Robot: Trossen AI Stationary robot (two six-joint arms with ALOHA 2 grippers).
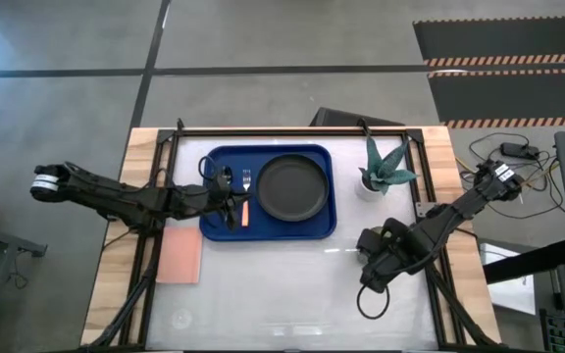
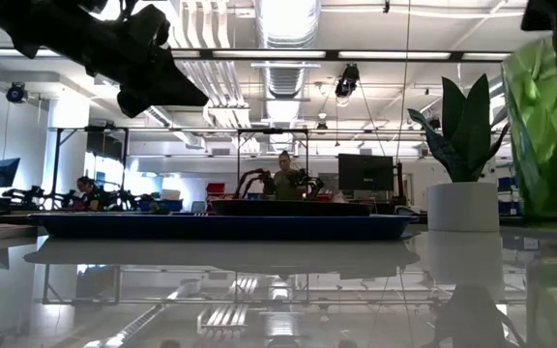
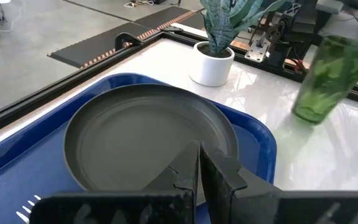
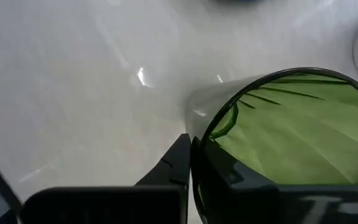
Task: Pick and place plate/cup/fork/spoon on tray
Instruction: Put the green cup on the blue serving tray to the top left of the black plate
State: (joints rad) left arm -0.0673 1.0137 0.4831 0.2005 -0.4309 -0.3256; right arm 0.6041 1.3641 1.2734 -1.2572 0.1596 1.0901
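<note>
Two dark arms reach over the white tabletop point(image 1: 292, 284) in the high view. We see the left gripper point(image 1: 226, 202) over the left end of the large flat blue plastic tray point(image 1: 312, 227), where the slim fork with silver tines and an orange handle point(image 1: 246, 199) lies just beside the round matte black plate point(image 1: 291, 187). The plate sits in the tray's right half. The right gripper point(image 1: 373, 263) is low over the bare tabletop, well apart from the tray, below the spiky teal plant in a white pot point(image 1: 381, 170). A small pink flat rectangle point(image 1: 179, 257) lies off the tray's lower left corner. We cannot make out the spoon.

Looking level across the table, we see the tray point(image 2: 220, 225) edge-on, the potted plant point(image 2: 462, 164) to its right, and the translucent green tumbler point(image 2: 549, 126) large at the right edge. People sit in the room behind.

From the left wrist, the fingers point(image 3: 229, 177) are closed together with nothing between them, above the plate point(image 3: 135, 137). The tumbler point(image 3: 325, 81) is held tilted beyond the tray's rim point(image 3: 263, 134), near the plant pot point(image 3: 211, 64).

From the right wrist, the fingers point(image 4: 219, 168) grip the tumbler's rim point(image 4: 291, 124), one finger inside its mouth.
</note>
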